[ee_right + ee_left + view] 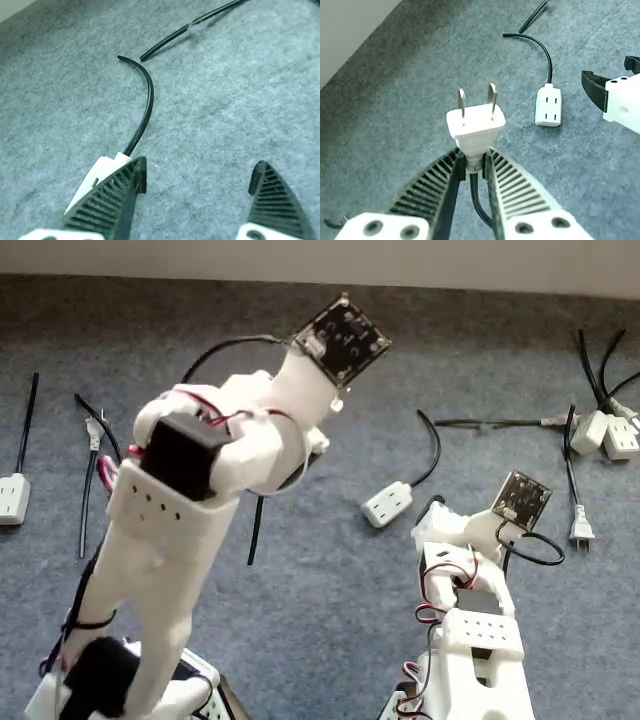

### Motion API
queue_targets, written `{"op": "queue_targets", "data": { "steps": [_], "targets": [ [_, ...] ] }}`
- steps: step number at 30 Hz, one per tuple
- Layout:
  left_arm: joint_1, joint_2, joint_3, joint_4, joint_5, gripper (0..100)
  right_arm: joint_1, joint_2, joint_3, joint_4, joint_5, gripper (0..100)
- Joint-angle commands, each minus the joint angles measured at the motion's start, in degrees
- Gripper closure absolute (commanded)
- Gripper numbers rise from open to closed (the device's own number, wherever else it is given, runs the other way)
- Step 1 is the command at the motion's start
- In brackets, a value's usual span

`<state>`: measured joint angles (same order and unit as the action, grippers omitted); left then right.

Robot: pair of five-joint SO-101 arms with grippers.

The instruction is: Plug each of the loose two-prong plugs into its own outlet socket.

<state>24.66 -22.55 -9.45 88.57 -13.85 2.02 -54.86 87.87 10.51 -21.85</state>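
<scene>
Plug held in left gripper, socket empty, right gripper open next to it.

Left gripper (472, 159) is clamped on the plug (475, 125) at the narrow neck where its black cord (477, 200) exits, with the prongs (492, 100) pointing away from the fingers. The plug hangs in the air, apart from the outlet socket (548, 105), which lies flat on the grey carpet (395, 100). Right gripper (197, 175) sits just beside the socket, jaws spread, holding nothing. Plug is a small white moulded body with two flat metal blades. It looks light and rigid — smooth plastic, so it may twist in the neck grip under insertion force; a hold on the wider body would resist better. Socket looks light too — it probably slides unless pinned.
</scene>
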Motion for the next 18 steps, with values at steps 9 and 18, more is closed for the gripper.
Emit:
{"op": "queue_targets", "data": {
  "steps": [9, 18],
  "targets": [
    [-4.6, -31.2, 71.3, -70.1, 0.4, 100, -2.6, -1.0, -2.9, 2.9, 0.4, 67.0],
    [-1.3, -30.8, 89.1, -99.7, 11.1, 99, -10.5, -0.8, -22.6, 23.9, 0.4, 67.1]
  ]
}}
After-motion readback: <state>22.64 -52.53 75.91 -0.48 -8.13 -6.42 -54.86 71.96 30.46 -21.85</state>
